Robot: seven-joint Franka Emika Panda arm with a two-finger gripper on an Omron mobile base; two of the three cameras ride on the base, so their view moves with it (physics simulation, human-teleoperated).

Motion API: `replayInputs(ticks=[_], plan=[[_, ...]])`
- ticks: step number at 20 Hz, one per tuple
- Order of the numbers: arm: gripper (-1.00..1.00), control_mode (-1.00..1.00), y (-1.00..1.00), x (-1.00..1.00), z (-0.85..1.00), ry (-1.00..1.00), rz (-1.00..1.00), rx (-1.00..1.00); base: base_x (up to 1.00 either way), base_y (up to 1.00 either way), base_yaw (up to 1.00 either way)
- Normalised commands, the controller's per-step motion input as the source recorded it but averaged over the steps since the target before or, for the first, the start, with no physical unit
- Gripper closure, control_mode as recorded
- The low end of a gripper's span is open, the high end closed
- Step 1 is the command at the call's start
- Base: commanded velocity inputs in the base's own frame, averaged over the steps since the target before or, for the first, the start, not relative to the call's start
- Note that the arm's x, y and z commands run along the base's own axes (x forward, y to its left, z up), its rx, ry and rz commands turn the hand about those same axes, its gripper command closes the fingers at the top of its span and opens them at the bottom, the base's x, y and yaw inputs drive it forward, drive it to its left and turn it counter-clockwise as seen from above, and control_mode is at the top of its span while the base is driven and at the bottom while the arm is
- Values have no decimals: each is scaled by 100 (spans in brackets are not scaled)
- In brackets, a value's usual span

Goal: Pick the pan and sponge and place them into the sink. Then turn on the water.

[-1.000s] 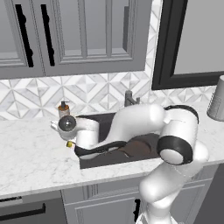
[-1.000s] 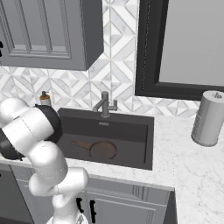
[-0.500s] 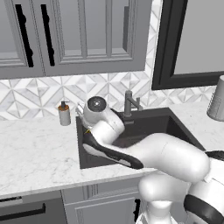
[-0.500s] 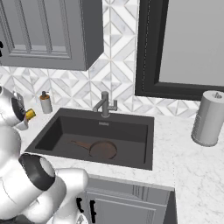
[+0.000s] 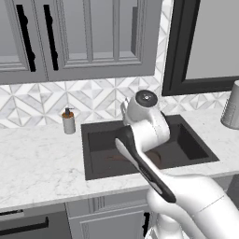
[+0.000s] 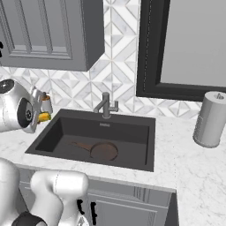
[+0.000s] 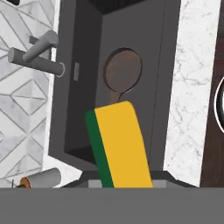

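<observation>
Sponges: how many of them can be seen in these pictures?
1. The sponge is held in the end effector above the sink. More could be hidden behind the arm.

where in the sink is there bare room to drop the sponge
The sink floor is bare right of the pan, toward the right wall, and along the faucet side. The left-centre is taken by the pan and its handle. The fingers hold the sponge above.

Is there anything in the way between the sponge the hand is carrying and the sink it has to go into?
Nothing visible blocks it. The hand grips the sponge above the open sink. The pan already lies on the basin floor, and the faucet stands off to the side at the rim.
</observation>
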Motion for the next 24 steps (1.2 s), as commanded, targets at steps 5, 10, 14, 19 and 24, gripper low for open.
replayInputs(ticks=[5,10,14,19,24], plan=[[100,-100,-100,-11,0,2,-21,21,0,0,0],[100,-100,-100,0,0,16,-6,25,0,0,0],[100,-100,-100,14,-2,22,1,28,0,0,0],[100,-100,-92,29,-22,21,2,23,0,0,0],[100,-100,-66,51,-39,30,0,19,0,0,0]])
